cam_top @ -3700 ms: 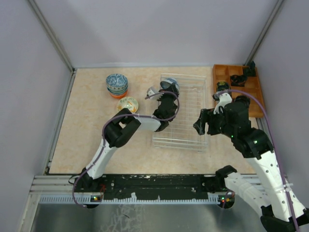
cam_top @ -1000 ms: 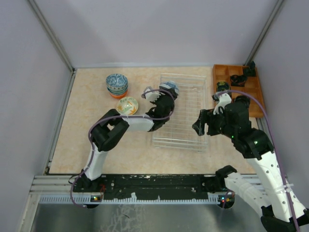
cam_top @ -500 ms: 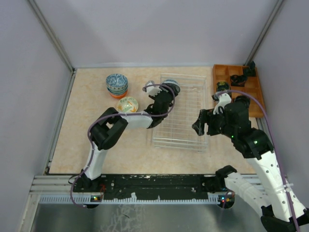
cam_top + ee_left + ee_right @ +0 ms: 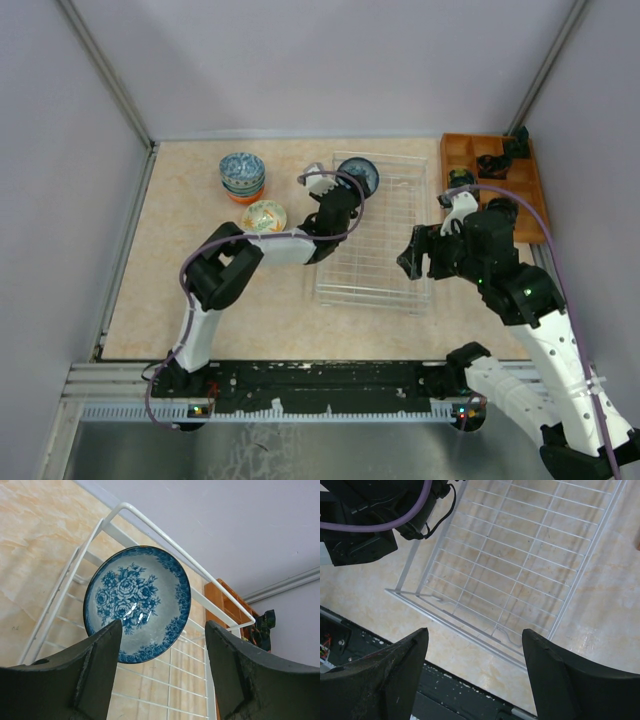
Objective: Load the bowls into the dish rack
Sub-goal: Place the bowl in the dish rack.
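A white bowl with blue flowers (image 4: 136, 602) stands tilted on its edge in the far left corner of the dish rack (image 4: 165, 532), its inside facing my left gripper (image 4: 162, 645). That gripper is open just in front of the bowl, one finger on each side, holding nothing. From above, this bowl (image 4: 359, 176) sits beyond the left gripper (image 4: 346, 193). A stack of bowls (image 4: 242, 175) and a single green-patterned bowl (image 4: 264, 216) rest on the table left of the rack (image 4: 370, 298). My right gripper (image 4: 408, 262) hovers open and empty over the rack's near right part (image 4: 470, 625).
An orange wooden compartment tray (image 4: 495, 185) with black items lies at the far right, beside the rack. The left arm (image 4: 365, 520) crosses the rack's left side. The table's black front rail (image 4: 350, 640) runs below the right gripper (image 4: 475, 645).
The left gripper has opened and let go of the blue bowl, which now leans in the rack's far left corner. The right arm has hardly moved.
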`<state>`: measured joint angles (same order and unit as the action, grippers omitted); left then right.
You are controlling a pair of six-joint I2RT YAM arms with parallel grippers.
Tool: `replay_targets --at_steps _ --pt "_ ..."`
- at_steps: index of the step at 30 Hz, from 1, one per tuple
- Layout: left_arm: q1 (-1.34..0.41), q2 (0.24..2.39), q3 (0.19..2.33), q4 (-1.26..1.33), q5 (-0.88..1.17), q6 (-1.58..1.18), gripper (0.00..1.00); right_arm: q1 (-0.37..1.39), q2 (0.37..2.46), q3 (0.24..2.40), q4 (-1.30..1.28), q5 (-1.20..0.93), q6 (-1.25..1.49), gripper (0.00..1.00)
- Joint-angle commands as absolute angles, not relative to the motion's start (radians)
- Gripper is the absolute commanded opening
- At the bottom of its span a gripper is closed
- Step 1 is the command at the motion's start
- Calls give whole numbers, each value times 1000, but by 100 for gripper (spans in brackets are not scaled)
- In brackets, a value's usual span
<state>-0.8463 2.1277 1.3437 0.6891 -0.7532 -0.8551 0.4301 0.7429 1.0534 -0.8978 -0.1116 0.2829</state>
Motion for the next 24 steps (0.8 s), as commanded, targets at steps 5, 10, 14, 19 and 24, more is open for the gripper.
replay_targets --at_steps 5,10,14,19,24 --pt "-840 2034 1317 710 -726 -786 74 442 748 1040 -842 -126 287 77" --pt "-839 1986 1349 614 -673 -734 75 442 762 1048 -838 -123 290 77" --pt "-837 1949 1397 471 -628 -676 77 442 768 1058 -838 -111 291 77" --pt "-831 1931 1489 259 -556 -623 81 442 790 1071 -830 -101 294 77" --pt "-827 1866 1483 144 -525 -602 99 442 838 1099 -802 -76 299 77"
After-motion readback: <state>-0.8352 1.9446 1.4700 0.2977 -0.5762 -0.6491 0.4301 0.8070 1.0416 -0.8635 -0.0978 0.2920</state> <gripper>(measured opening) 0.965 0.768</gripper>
